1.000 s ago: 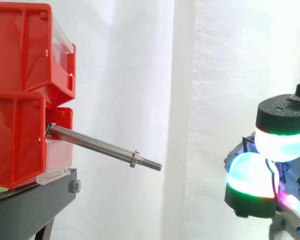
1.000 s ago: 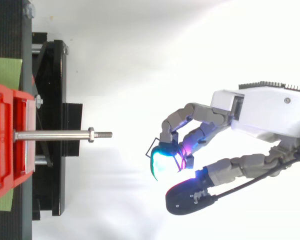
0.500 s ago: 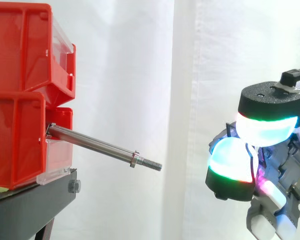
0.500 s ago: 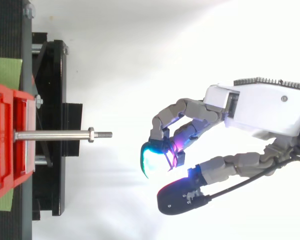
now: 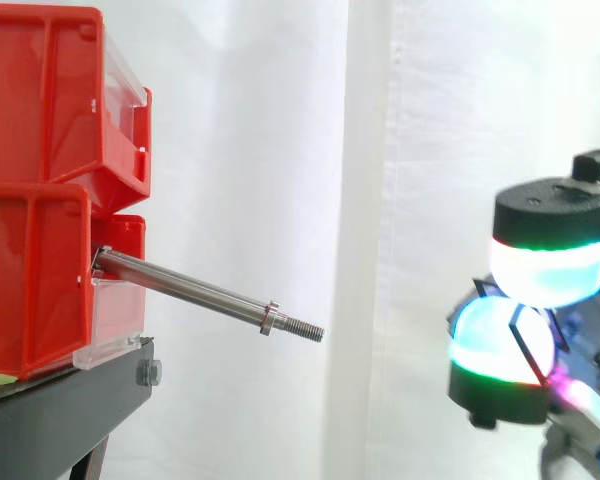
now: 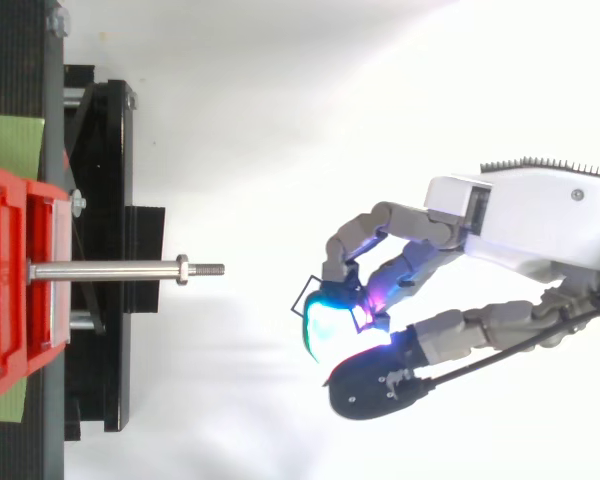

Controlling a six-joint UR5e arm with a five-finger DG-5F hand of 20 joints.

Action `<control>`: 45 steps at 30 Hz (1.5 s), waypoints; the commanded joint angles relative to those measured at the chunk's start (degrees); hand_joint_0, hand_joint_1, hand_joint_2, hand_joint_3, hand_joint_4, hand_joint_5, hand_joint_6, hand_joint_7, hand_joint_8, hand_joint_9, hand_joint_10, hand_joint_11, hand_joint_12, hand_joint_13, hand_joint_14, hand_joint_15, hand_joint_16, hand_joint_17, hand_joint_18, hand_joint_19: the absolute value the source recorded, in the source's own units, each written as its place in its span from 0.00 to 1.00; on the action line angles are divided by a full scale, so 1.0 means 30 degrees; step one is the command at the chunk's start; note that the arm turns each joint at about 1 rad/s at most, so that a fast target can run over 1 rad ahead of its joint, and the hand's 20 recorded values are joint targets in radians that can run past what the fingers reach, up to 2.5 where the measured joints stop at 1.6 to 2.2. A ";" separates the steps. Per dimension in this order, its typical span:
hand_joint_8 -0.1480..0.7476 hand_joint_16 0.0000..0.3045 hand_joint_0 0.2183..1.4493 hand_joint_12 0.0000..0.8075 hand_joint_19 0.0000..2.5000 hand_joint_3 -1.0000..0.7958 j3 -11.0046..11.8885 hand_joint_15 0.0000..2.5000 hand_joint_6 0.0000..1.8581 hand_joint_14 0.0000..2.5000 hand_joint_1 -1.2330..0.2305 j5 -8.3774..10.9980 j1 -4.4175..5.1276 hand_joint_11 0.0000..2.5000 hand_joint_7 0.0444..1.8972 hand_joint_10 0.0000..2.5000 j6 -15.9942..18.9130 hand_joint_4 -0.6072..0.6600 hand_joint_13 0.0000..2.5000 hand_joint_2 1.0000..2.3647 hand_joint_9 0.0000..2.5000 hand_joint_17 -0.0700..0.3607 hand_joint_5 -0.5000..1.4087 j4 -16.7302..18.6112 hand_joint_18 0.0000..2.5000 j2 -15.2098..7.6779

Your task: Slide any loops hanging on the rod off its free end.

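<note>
A steel rod point(image 5: 195, 291) sticks out of the lower red bin point(image 5: 30, 280) toward the right, sloping slightly down. It has a nut point(image 5: 269, 318) near its threaded free end point(image 6: 212, 268), and nothing hangs on it. My hand point(image 6: 525, 215) floats well to the right of the rod's tip, slightly lower in the side view. Its fingers point(image 5: 552, 268) are curled, with the glowing pads pressed together. A thin black loop point(image 6: 302, 299) is pinched between those pads, and in the side view it shows as a dark line point(image 5: 525, 345) across the lower pad.
Two red bins are stacked, the upper bin point(image 5: 50, 90) above the lower one, on a black stand point(image 5: 60, 415) at the left. A white curtain point(image 5: 380, 150) forms the backdrop. There is open space between the rod's tip and my hand.
Half a second ago my hand was closer to the rod. It has since drawn back to the right and dropped a little, still pinching the loop. The rod has not moved.
</note>
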 commanded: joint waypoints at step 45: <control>0.46 0.18 0.33 0.46 0.21 0.29 0.2635 0.20 0.50 0.01 0.43 0.3273 0.0675 0.34 0.50 0.01 -0.0981 0.53 0.32 0.00 0.38 0.45 0.17 -0.6935 0.26 -0.0076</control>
